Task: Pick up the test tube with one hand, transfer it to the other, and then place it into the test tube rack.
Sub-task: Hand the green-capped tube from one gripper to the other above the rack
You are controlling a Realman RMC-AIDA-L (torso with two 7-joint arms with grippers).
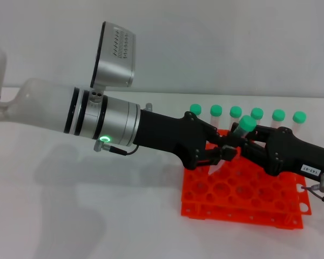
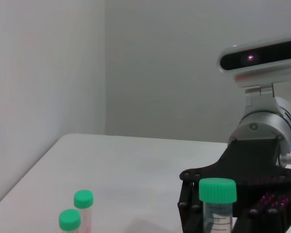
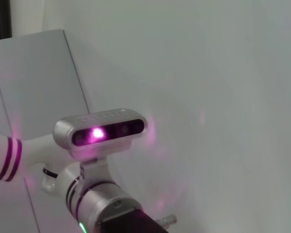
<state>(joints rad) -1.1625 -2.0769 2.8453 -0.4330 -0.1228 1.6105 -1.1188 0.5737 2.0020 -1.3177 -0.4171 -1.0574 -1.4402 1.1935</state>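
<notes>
The test tube (image 1: 243,131), clear with a green cap, hangs tilted in the air above the orange-red test tube rack (image 1: 243,197). My left gripper (image 1: 225,151), on the white-silver arm with the green light, is shut on the tube's lower part. My right gripper (image 1: 242,144), with the white label strip, comes in from the right and sits at the tube just below its cap. In the left wrist view the tube (image 2: 217,204) stands close up with the right gripper (image 2: 223,218) around it.
Several more green-capped tubes (image 1: 235,112) stand in the rack's back row; two show in the left wrist view (image 2: 82,200). The right wrist view shows the left arm with its wrist camera (image 3: 101,131), and the wall. White tabletop (image 1: 97,216) lies left of the rack.
</notes>
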